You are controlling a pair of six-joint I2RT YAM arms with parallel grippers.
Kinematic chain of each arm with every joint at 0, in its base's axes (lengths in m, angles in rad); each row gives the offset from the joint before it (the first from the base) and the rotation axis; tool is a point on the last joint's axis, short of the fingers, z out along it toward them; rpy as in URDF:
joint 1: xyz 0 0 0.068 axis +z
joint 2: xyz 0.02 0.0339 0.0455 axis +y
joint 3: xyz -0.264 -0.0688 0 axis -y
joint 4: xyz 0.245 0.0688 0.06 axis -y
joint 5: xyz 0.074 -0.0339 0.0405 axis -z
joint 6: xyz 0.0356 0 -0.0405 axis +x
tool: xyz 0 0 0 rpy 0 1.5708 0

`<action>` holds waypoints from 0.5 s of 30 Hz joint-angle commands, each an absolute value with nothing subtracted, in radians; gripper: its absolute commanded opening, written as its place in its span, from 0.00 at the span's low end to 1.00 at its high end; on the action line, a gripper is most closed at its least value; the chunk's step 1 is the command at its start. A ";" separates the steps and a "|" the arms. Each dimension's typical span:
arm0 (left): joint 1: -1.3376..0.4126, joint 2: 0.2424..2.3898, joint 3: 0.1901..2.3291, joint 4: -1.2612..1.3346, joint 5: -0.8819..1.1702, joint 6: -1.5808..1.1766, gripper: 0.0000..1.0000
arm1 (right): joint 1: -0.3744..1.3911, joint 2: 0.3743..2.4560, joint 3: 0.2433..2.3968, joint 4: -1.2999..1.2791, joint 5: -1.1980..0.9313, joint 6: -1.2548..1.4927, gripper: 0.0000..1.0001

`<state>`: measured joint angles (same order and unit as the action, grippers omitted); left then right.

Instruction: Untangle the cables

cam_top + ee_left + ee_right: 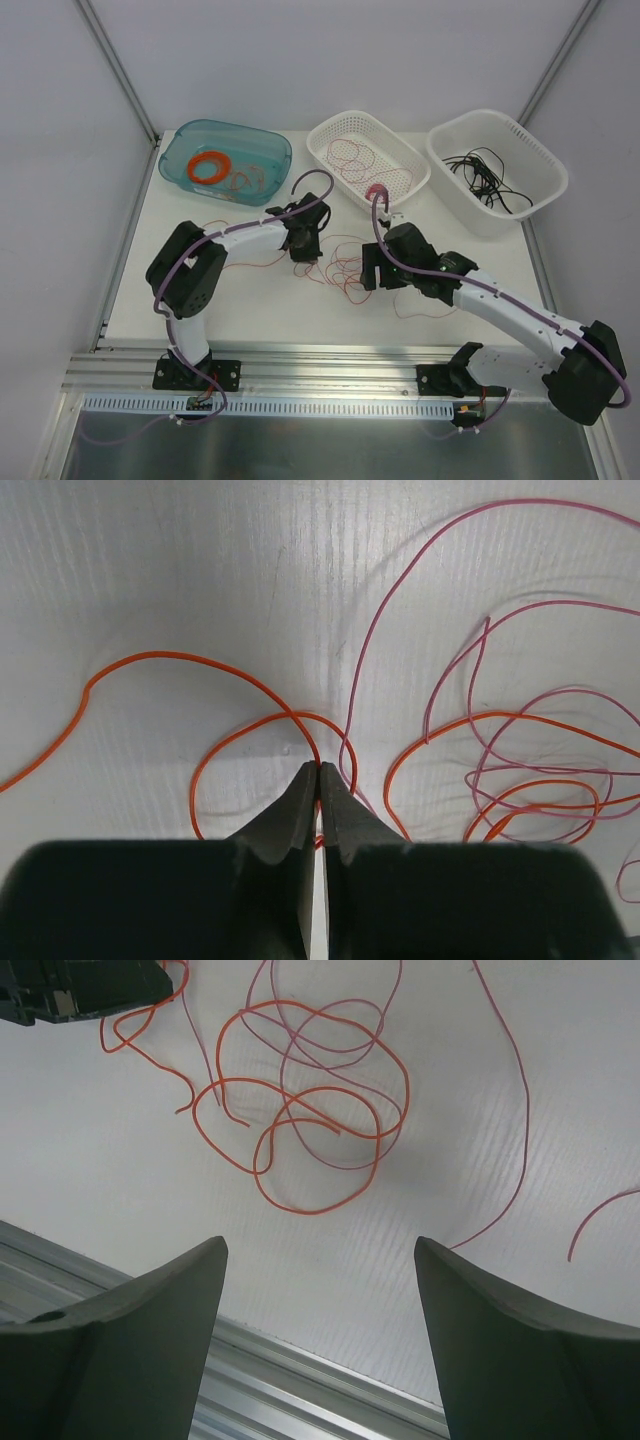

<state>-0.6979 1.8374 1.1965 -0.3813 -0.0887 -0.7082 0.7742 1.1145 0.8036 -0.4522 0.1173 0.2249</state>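
The left hand (318, 772) is pinched shut on the orange cable (170, 656) at the middle of the counter (260, 305). The pink cable (395, 590) loops at its 2 o'clock, so pulling may tighten the snarl. The right hand (320, 1250) gapes, empty.

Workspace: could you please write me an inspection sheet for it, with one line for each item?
Surface: white table, ribbed.
Job's things: loose tangle of orange and pink cables between the arms; pink cables in the middle basket; black cables in the right basket; thin orange cables in the blue tub.
Clutter: thick orange ring in the tub; small pink spool at the middle basket's near rim.
Grippers: left gripper shut on an orange cable; right gripper open, holding nothing.
Cables: purple arm hoses looped along both arms.
Surroundings: grey walls; aluminium rail.
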 commanded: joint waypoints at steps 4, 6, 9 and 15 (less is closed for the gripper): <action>-0.706 1.653 1.181 -0.382 -0.127 -0.687 0.00 | 0.793 1.164 0.824 -0.350 0.091 0.279 0.79; -0.706 1.605 1.170 -0.382 -0.123 -0.681 0.00 | 0.792 1.181 0.827 -0.301 0.063 0.291 0.79; -0.706 1.514 1.141 -0.383 -0.109 -0.678 0.00 | 0.795 1.213 0.825 -0.221 0.020 0.319 0.76; -0.706 1.378 1.114 -0.385 -0.112 -0.672 0.00 | 0.793 1.242 0.834 -0.098 -0.061 0.336 0.69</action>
<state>-0.7006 1.4246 1.1343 -0.3805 -0.0917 -0.6918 0.7895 1.2304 0.8036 -0.2272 0.0048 0.3069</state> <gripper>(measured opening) 0.008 0.703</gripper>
